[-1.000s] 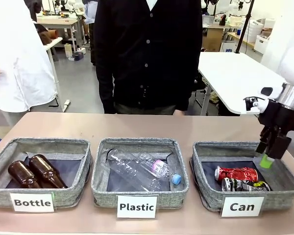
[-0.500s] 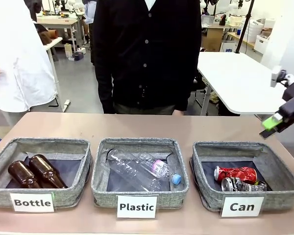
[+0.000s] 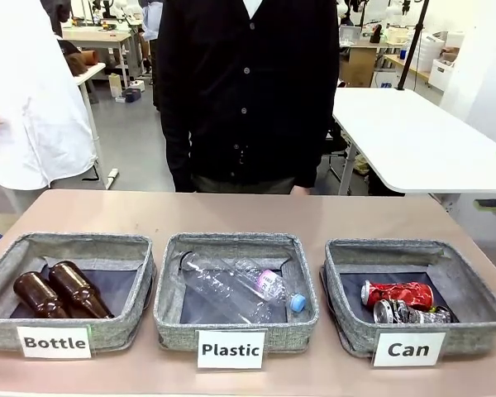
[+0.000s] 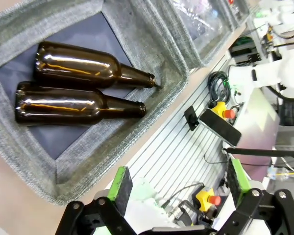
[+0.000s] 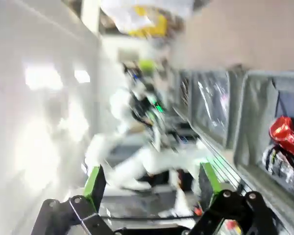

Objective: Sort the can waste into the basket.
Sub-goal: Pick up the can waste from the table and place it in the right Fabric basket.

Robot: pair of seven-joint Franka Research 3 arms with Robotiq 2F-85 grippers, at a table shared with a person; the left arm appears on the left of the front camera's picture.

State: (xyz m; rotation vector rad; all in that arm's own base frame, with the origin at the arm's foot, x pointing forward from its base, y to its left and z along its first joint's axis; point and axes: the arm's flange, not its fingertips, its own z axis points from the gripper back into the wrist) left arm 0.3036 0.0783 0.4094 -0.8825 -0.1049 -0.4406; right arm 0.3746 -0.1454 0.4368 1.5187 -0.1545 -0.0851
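- Three grey baskets stand in a row on the table (image 3: 314, 217); the basket (image 3: 467, 273) labelled "Can" is the one at the robot's right.
- Both cans lie inside it, touching: the red can (image 3: 399, 293) behind, the silver can (image 3: 409, 313) in front.
- Crushed metal is light and stiff, with sharp slippery folds, I judge; a grip across the flattened middle would suit.
- Right gripper (image 5: 152, 188): fingers wide apart, holding nothing.
- Left gripper (image 4: 179, 183): also spread open and empty, near the brown bottles (image 4: 78, 90).

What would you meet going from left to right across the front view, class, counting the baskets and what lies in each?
Bottle basket with two brown bottles → Plastic basket with clear plastic bottles → Can basket with crushed cans.
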